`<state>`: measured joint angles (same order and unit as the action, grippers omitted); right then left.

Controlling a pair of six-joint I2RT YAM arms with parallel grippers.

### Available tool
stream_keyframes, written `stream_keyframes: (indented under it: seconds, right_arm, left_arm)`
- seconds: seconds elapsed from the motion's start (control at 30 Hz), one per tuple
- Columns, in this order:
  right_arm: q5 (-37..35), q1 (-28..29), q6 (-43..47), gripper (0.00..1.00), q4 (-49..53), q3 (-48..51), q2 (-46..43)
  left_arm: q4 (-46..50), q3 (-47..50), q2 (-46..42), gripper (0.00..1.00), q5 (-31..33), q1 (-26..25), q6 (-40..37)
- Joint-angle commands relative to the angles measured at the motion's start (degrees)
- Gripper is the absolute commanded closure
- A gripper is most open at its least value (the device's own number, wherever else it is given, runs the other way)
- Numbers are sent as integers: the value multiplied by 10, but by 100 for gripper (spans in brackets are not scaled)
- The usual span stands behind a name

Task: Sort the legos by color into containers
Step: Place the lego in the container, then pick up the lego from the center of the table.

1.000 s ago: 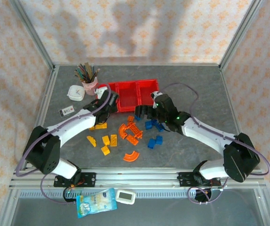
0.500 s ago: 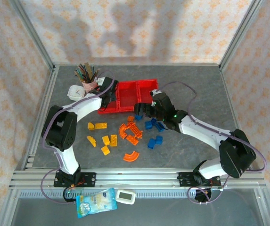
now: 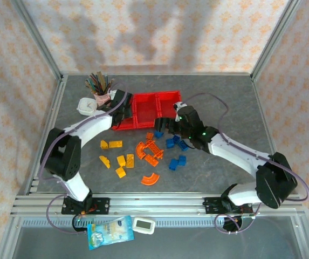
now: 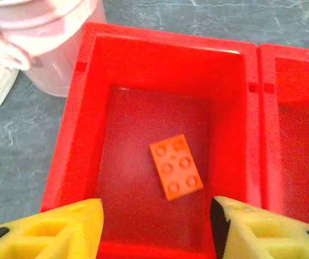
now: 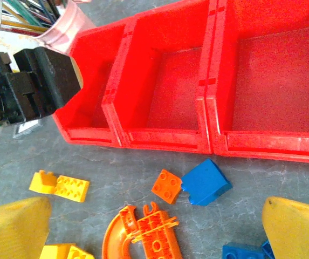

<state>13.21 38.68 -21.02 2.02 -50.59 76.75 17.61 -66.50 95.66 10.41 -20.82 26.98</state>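
Moved up from the loose plastic bricks [image 3: 150,152] on the grey table [image 3: 224,102], the left gripper [image 4: 157,216] hangs jaws open over the leftmost red plastic bin [image 4: 165,40], where a small orange studded brick [image 4: 176,166] now lies sorted; the right gripper [image 5: 157,229], jaws also open, hovers above those bricks.

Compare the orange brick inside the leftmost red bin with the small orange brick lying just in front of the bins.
The binned orange brick is oblong; the loose orange brick is square. The binned one lies alone on the floor of the leftmost bin; the loose one lies on the table, against a blue brick. Both are orange and lie studs up.
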Motion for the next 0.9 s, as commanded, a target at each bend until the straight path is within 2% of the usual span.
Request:
stream_keyframes:
  seconds: [0.0, 0.2, 0.5, 0.87]
  right_arm:
    - [28, -3, -7, 0, 0, 34, -27]
    - [54, -1, -26, 0, -20, 86, -45]
    - [69, 7, -65, 0, -49, 133, -60]
    - [72, 10, -83, 0, -61, 145, -59]
  left_arm:
    - [15, 45, -58, 42, -22, -27, 11]
    - [37, 104, -115, 38, -37, -96, 24]
    - [76, 148, -124, 34, -58, -174, 45]
    - [81, 159, -80, 29, -68, -215, 28]
